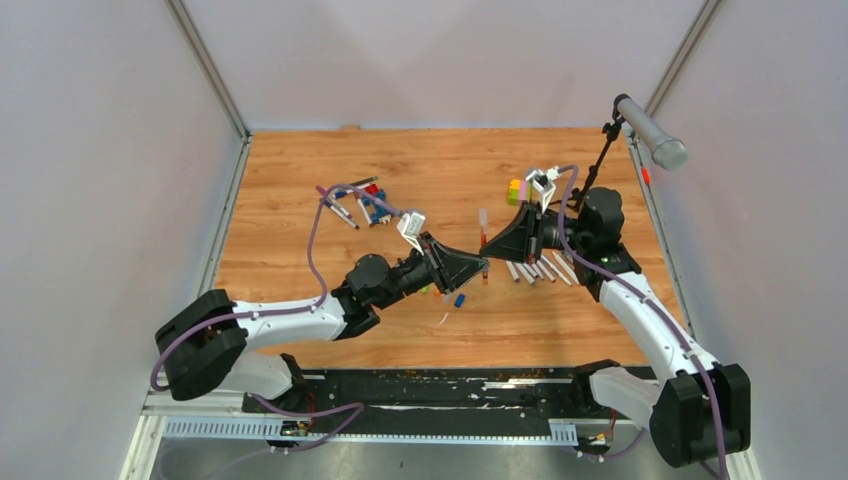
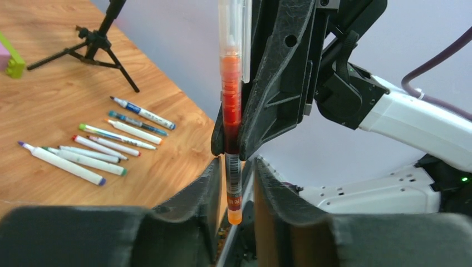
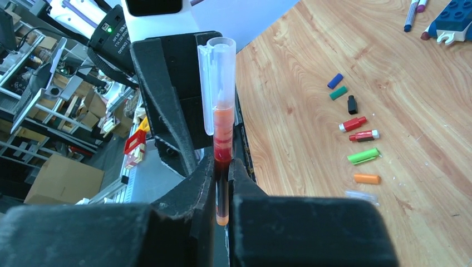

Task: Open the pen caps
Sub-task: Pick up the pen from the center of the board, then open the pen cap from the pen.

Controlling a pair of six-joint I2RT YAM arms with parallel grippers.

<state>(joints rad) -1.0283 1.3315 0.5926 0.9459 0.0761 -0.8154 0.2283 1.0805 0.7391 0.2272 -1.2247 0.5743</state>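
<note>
One pen [image 2: 231,100] with orange-red ink and a clear cap [image 2: 231,22] is held level between both grippers above the table's middle [image 1: 483,245]. My right gripper [image 3: 222,167] is shut on its barrel, with the clear cap [image 3: 217,72] on the far side of the jaws. My left gripper [image 2: 234,172] is open, its fingers either side of the pen's orange end with a small gap. Several loose pen caps [image 3: 356,133] lie in a row on the wood. Several uncapped pens [image 2: 94,144] lie side by side near the right arm [image 1: 540,270].
More pens [image 1: 340,205] and a blue-and-red brick figure [image 1: 375,203] lie at the far left. A yellow-green-pink block stack [image 1: 516,190] and a black microphone stand [image 1: 600,170] are at the far right. A blue cap [image 1: 459,299] lies under the left gripper.
</note>
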